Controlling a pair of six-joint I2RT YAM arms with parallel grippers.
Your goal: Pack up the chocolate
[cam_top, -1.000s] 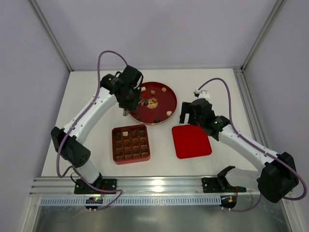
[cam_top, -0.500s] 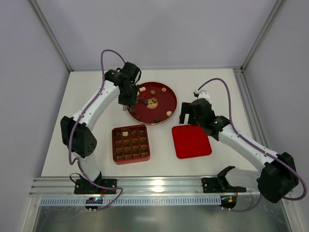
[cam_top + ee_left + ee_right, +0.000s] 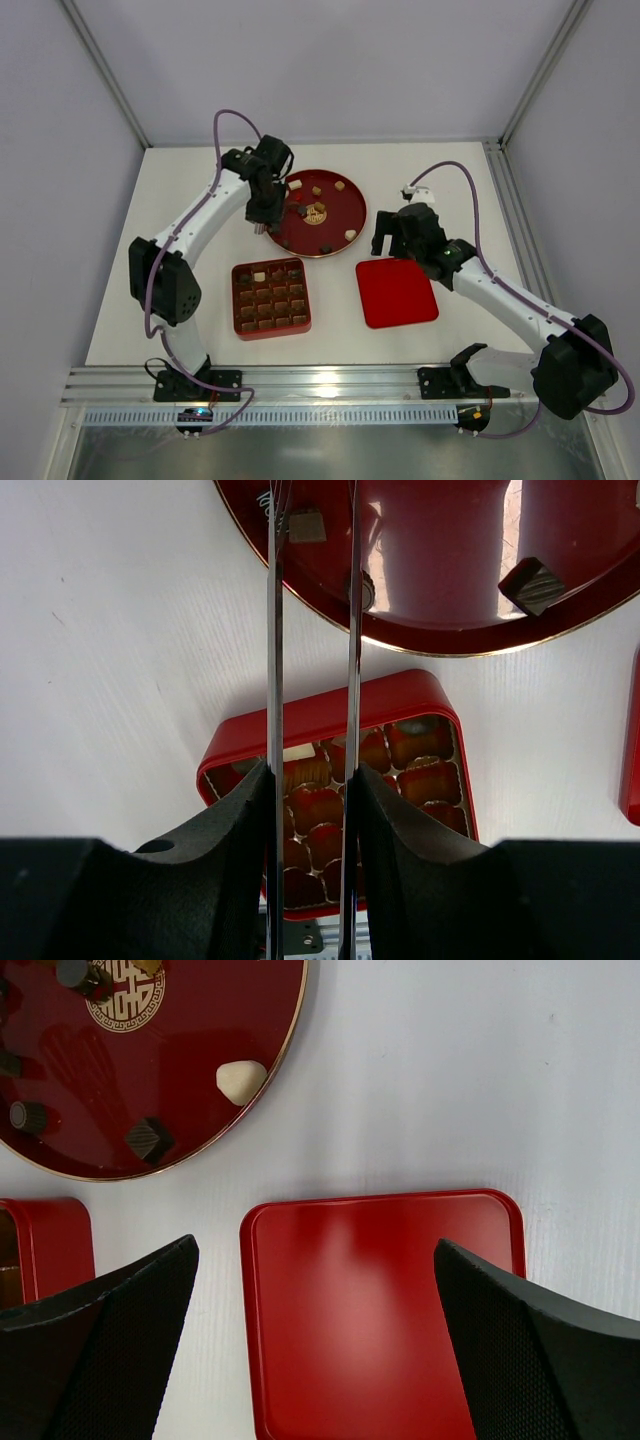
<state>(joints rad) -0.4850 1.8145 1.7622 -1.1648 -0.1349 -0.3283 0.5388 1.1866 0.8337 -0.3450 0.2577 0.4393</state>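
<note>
The left gripper [image 3: 259, 229] hung over the left rim of the round red plate [image 3: 340, 190]. Its thin fingers [image 3: 272, 680] were parted by a narrow gap and held nothing. In the left wrist view a tan cube [image 3: 306, 525] lay on the plate in line with that gap, and a dark round piece [image 3: 366, 590] sat just beside one finger. Most of the chocolate [image 3: 318, 211] lay scattered on the plate. One cream piece [image 3: 260, 275] sat in the far row of the square red tray [image 3: 273, 329], which stood on the worktop [image 3: 180, 200] nearer than the plate. The right gripper [image 3: 392, 243] hovered over the far edge of the flat red lid [image 3: 398, 295], right of the tray, its fingers [image 3: 95, 1350] spread wide and empty.
</note>
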